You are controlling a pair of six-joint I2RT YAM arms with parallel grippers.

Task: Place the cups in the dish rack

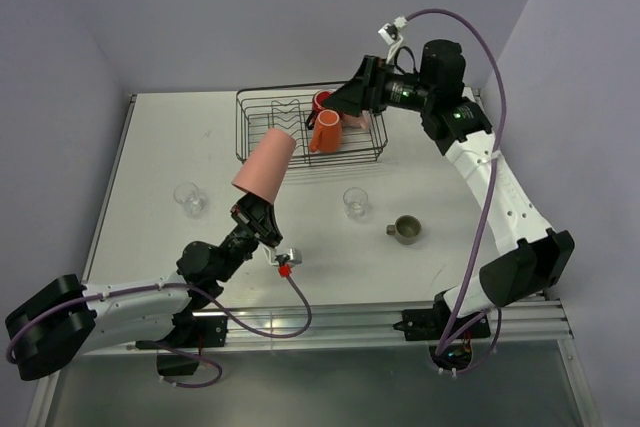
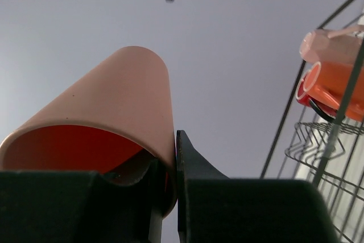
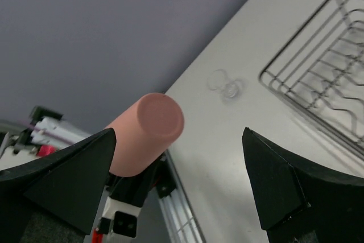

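My left gripper [image 1: 252, 209] is shut on the rim of the salmon tumbler [image 1: 265, 161], holding it tilted in the air at the front of the dish rack's left half. In the left wrist view one finger sits inside the tumbler [image 2: 114, 106] and the other outside its wall. A red mug [image 1: 322, 101], an orange mug [image 1: 325, 131] and a pale pink mug [image 1: 358, 120] sit in the rack's right half. My right gripper [image 1: 338, 107] hovers open over them, holding nothing. Two clear glasses [image 1: 189, 198] [image 1: 355, 202] and a grey-olive mug [image 1: 405, 230] stand on the table.
The right wrist view looks past its open gripper [image 3: 179, 135] at the tumbler's base [image 3: 148, 126], one glass [image 3: 224, 83] and the rack's corner [image 3: 267, 78]. The left wrist view shows rack wires [image 2: 335, 140] with the orange mug [image 2: 335, 81] behind them.
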